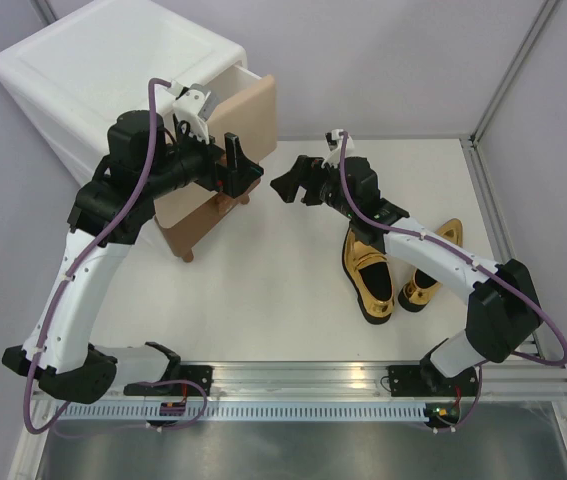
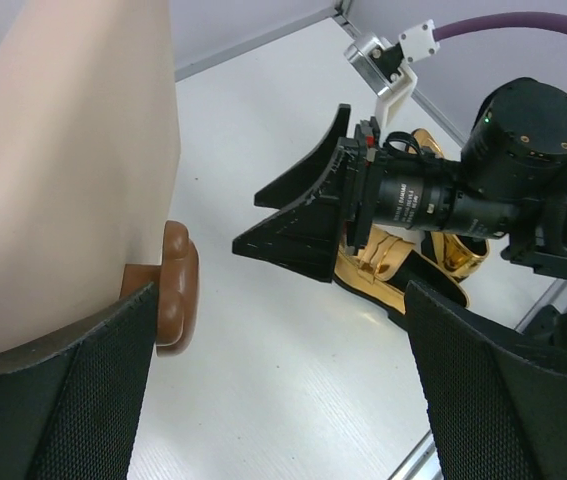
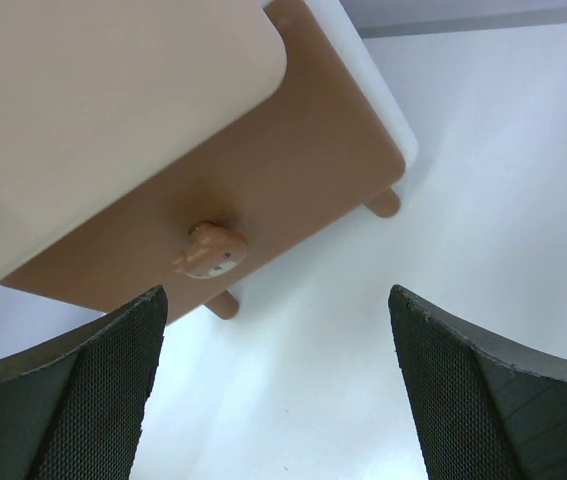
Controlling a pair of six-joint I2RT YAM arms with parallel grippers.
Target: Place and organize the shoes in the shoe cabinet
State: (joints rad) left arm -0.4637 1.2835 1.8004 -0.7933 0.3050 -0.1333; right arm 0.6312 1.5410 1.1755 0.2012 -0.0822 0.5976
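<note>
The white shoe cabinet (image 1: pixel 103 70) stands at the back left. Its beige upper drawer (image 1: pixel 255 108) is pulled out above the brown lower drawer (image 1: pixel 195 218). My left gripper (image 1: pixel 243 165) is open and empty right in front of the beige drawer front (image 2: pixel 63 150), its left finger (image 2: pixel 83 400) beside a brown knob (image 2: pixel 175 285). My right gripper (image 1: pixel 296 182) is open and empty, held above the table and facing the cabinet. The two gold shoes (image 1: pixel 368 270) (image 1: pixel 433 265) lie side by side under my right arm. The purple shoes are out of view.
The right wrist view shows the brown drawer front (image 3: pixel 283 170) with its bear knob (image 3: pixel 210 250) and two short feet (image 3: pixel 221 303). A metal rail (image 1: pixel 293 385) runs along the table's near edge. Grey walls enclose the back and the right side.
</note>
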